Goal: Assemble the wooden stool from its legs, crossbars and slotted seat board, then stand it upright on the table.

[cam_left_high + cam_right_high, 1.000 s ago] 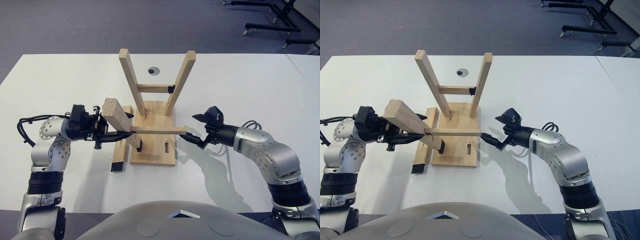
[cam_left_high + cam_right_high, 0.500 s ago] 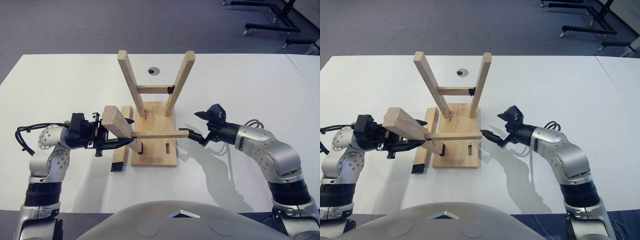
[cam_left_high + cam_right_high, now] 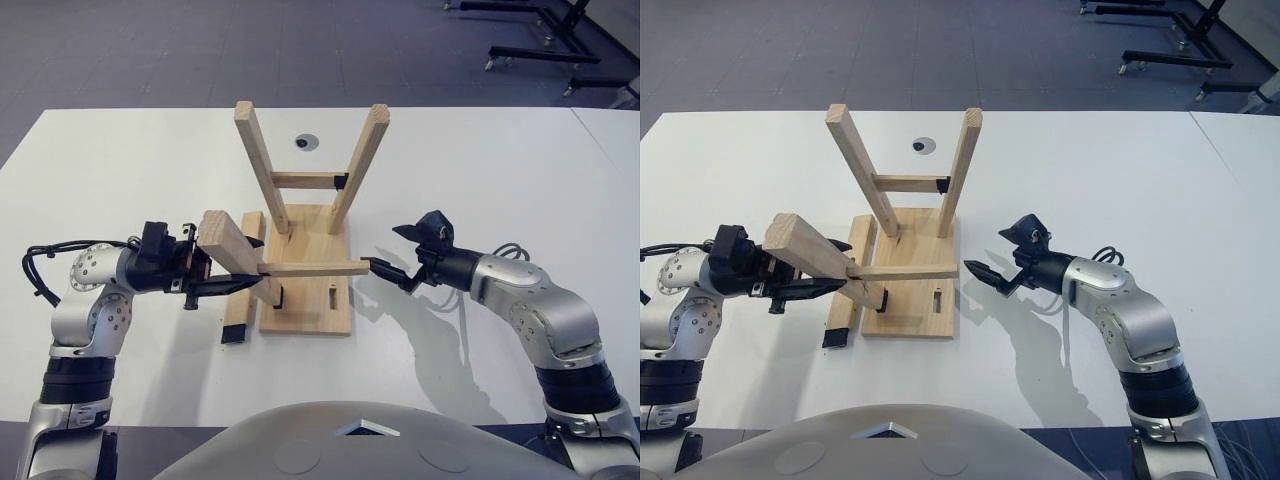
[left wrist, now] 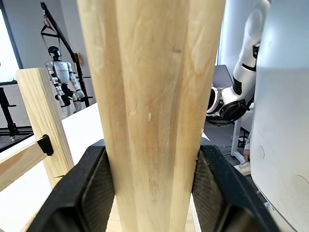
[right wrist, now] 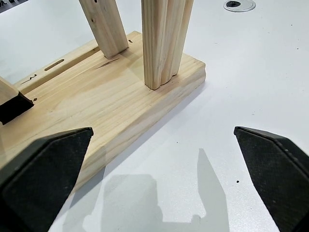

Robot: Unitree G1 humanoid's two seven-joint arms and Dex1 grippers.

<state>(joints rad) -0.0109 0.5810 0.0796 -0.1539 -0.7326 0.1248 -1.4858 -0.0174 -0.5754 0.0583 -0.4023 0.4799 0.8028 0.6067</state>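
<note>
White table [image 3: 500, 160] carries the seat board [image 3: 320, 312]; left end effector [image 3: 243, 283] clamps 1 leg [image 3: 230, 243], right end effector [image 3: 389, 272] gapes wide, so the unsupported crossbar [image 3: 315, 268] may slip.

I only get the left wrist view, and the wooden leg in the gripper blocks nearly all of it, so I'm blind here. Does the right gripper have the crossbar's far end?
Observer: No. The right gripper is open, its tips just short of the crossbar's free end.
Operator: Where is my leg over the board?
Observer: The held leg is tilted, its lower end over the seat board's left part; contact unclear.
Operator: Any loose parts?
Observer: One spare leg lies flat on the table along the board's left edge.
</note>
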